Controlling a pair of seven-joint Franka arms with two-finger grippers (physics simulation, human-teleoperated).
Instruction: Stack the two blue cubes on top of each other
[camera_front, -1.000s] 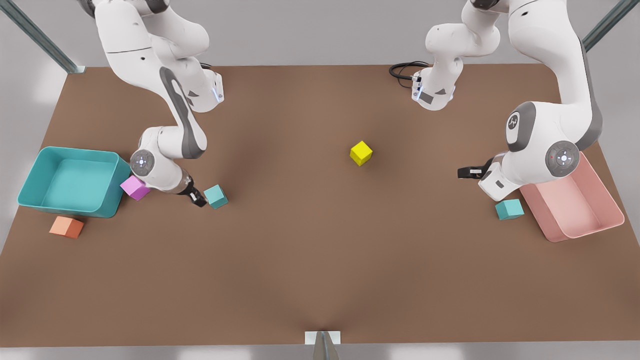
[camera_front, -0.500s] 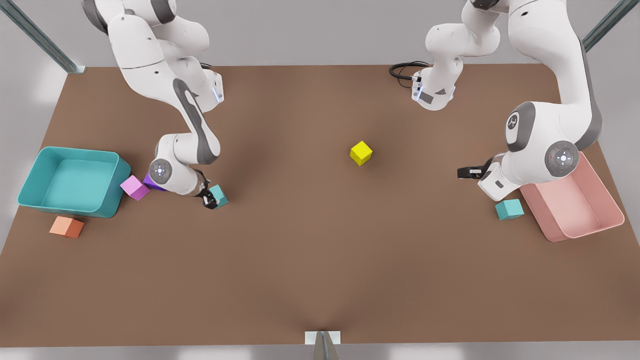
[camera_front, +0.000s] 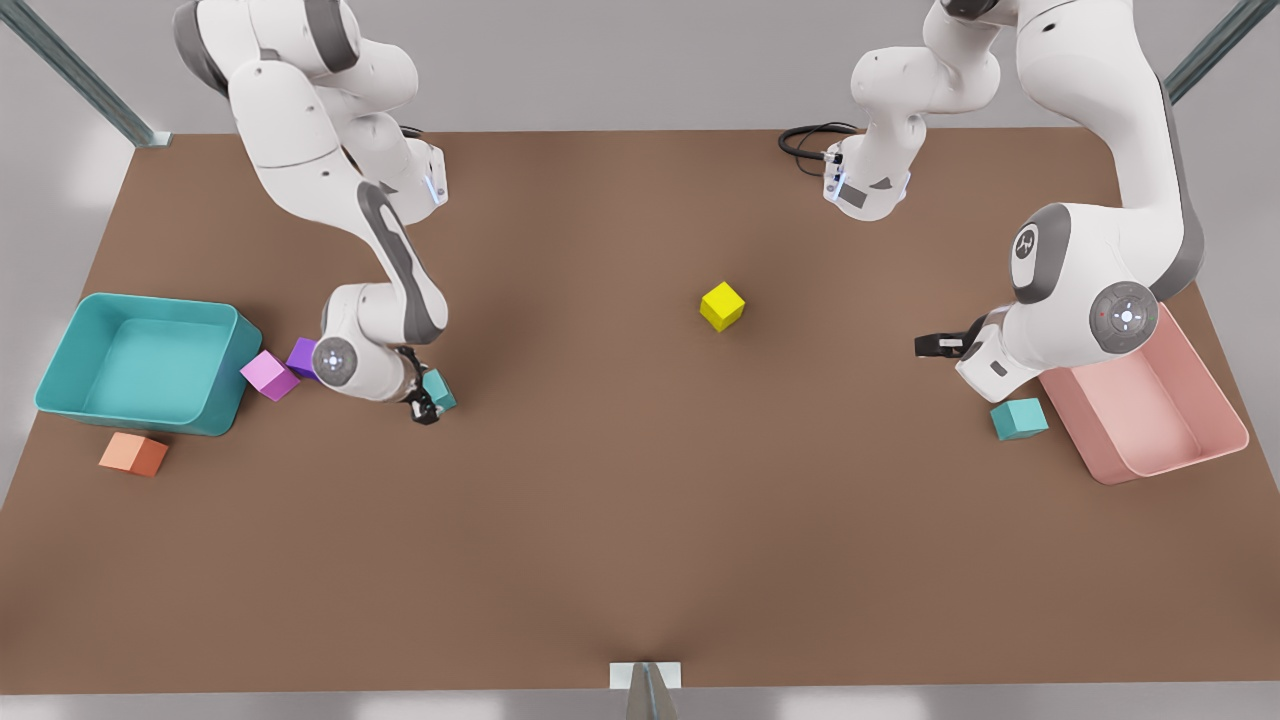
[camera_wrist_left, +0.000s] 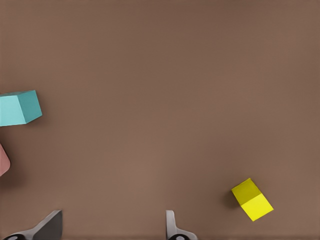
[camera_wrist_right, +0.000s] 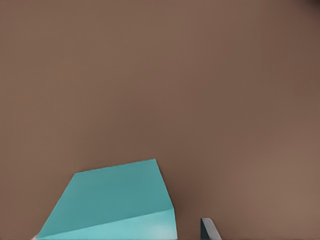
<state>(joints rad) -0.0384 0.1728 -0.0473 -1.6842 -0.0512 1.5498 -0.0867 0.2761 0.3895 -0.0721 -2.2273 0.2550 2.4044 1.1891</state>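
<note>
A simulated robot test bench, not a lived-in room. A bare brown table (camera_front: 640, 520) stands against a plain grey backdrop, with slanted metal struts (camera_front: 80, 75) at its far corners as on a lab frame. Two white arms (camera_front: 330, 200) are mounted at the far edge, a black cable (camera_front: 805, 140) coiled beside one base. On the table lie small plain coloured cubes (camera_front: 722, 306) and two open bins (camera_front: 140, 362), like sorting props. All surfaces are flat, matte and unmarked.
</note>
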